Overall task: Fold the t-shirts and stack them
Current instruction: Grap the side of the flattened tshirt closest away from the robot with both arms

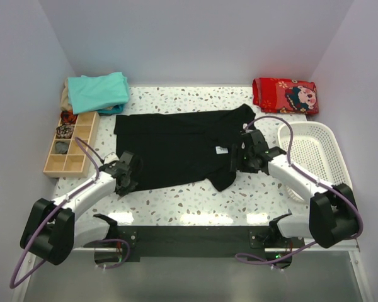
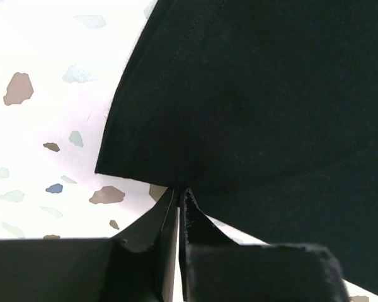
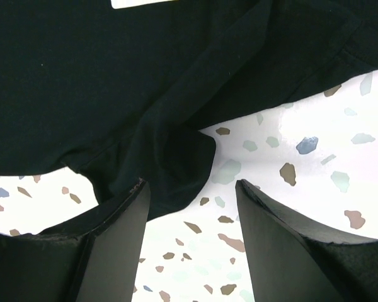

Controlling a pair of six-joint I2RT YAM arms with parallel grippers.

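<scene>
A large black t-shirt [image 1: 176, 145] lies spread flat on the speckled table, its small white patch [image 1: 221, 150] facing up near the right side. My left gripper [image 1: 127, 171] sits at the shirt's lower left corner. In the left wrist view its jaws [image 2: 179, 190] are pressed together on the hem of the black cloth [image 2: 264, 107]. At the shirt's right sleeve, my right gripper [image 1: 240, 157] stands open. A rumpled fold of the sleeve [image 3: 176, 157] reaches between its fingertips [image 3: 190, 189], beside the left one. Folded teal t-shirts [image 1: 98, 92] are stacked at the back left.
A wooden compartment tray [image 1: 69, 143] with small items stands along the left edge. A white plastic basket [image 1: 312, 154] is at the right, behind the right arm. A folded red printed cloth [image 1: 285, 94] lies at the back right.
</scene>
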